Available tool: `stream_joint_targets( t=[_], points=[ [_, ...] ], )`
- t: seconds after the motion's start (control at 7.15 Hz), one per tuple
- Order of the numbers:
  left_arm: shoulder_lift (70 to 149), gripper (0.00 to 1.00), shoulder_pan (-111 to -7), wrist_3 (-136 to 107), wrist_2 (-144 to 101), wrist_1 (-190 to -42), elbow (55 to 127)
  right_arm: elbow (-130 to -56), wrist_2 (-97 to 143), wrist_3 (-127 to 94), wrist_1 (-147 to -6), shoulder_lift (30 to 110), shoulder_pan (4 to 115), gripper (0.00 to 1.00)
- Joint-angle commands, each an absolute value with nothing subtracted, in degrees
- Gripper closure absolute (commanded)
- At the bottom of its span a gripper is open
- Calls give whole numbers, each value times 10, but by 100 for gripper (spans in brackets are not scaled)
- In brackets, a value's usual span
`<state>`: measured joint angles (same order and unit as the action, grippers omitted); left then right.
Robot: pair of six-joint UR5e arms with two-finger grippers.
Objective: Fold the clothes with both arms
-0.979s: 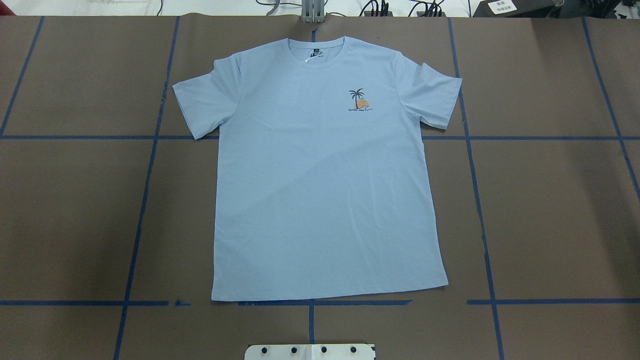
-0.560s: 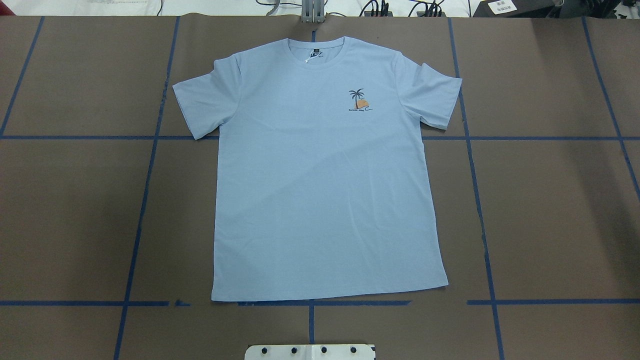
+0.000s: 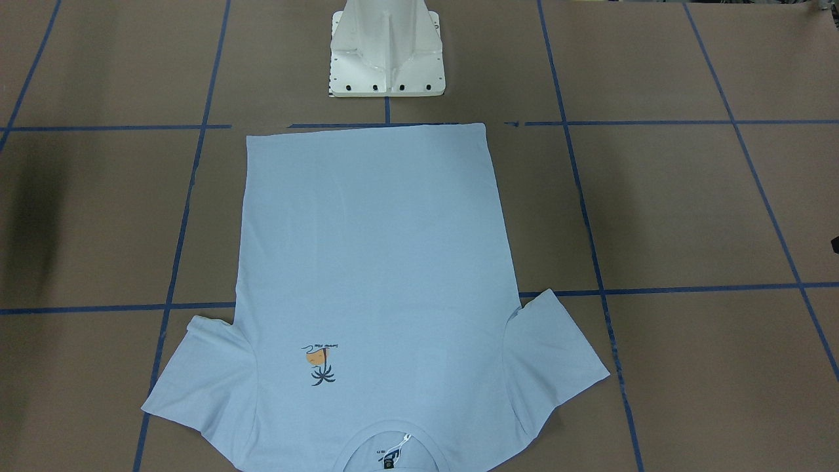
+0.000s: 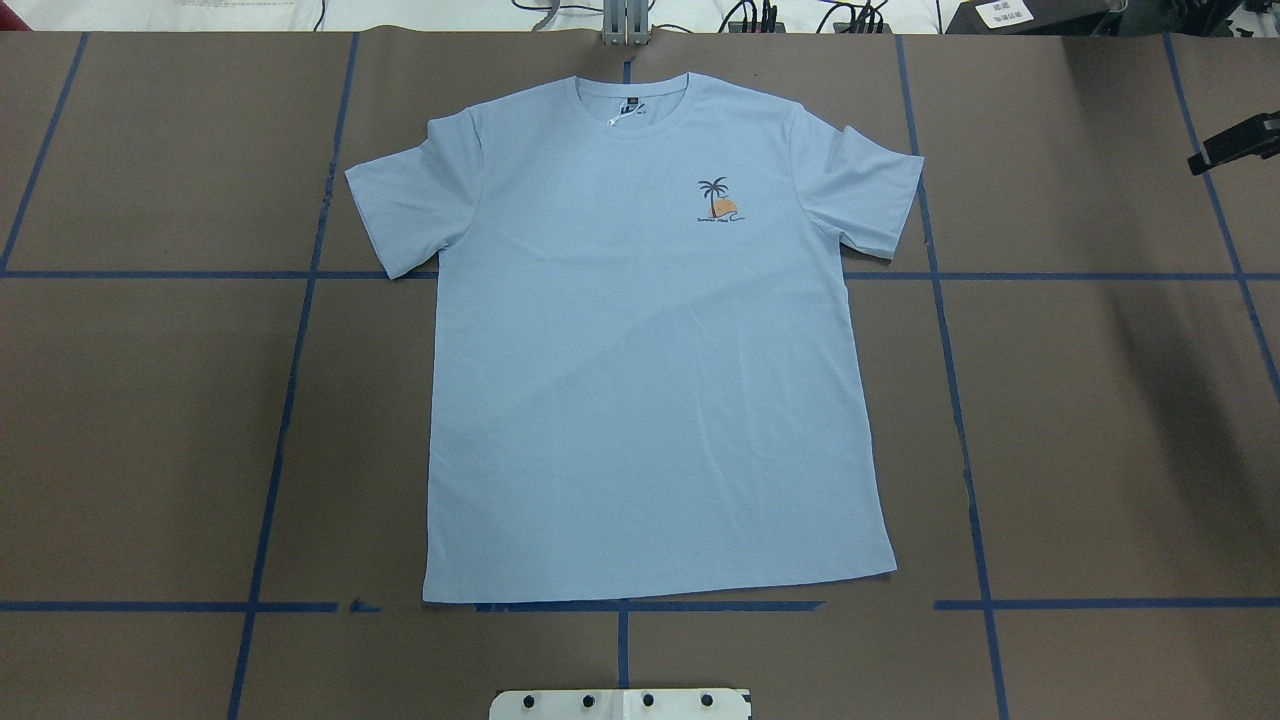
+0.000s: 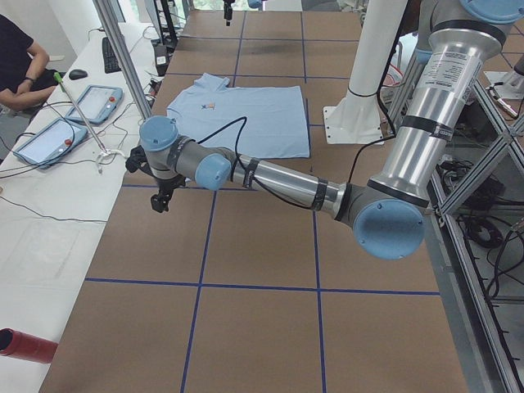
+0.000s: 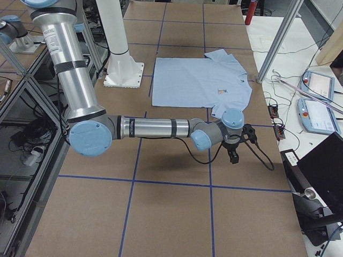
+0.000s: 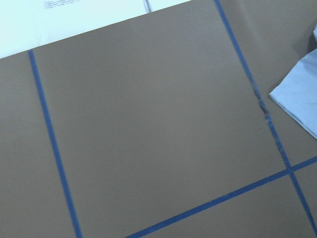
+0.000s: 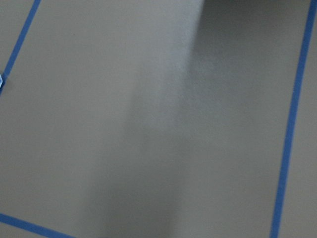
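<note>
The clothes are one light blue T-shirt (image 4: 640, 380) lying flat and face up, collar at the far edge, palm-tree print (image 4: 718, 200) on the chest. It also shows in the front-facing view (image 3: 373, 249). My left gripper (image 5: 160, 201) hangs over bare table well to the left of the shirt. Its wrist view catches only a sleeve corner (image 7: 299, 99). My right gripper (image 6: 234, 156) hangs over bare table beyond the right sleeve. A black part of that arm's end (image 4: 1235, 145) pokes in at the overhead view's right edge. Both grippers are open.
The white pedestal base (image 3: 387, 59) stands at the shirt's hem side. Blue tape lines (image 4: 290, 380) grid the brown table. Past the far edge runs a white bench with tablets (image 5: 90, 102), cables and a seated person (image 5: 16, 65). A red cylinder (image 5: 24, 344) lies there too.
A black part of the right arm's end has come into the overhead view at its right edge, and the shadow on the table's right side has grown. The shirt has not moved.
</note>
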<state>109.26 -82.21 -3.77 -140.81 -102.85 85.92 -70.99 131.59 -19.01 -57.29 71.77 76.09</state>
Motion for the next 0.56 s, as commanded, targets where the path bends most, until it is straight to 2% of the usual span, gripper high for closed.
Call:
stream_joint_targets(
  t=[0.0, 0.42],
  points=[
    [1130, 0, -798, -61, -1404, -1052, 821, -664, 1219, -402, -512, 616, 647, 0],
    [1132, 0, -794, -146, -1404, -1147, 777, -594, 1164, -421, -482, 556, 591, 0]
  ],
)
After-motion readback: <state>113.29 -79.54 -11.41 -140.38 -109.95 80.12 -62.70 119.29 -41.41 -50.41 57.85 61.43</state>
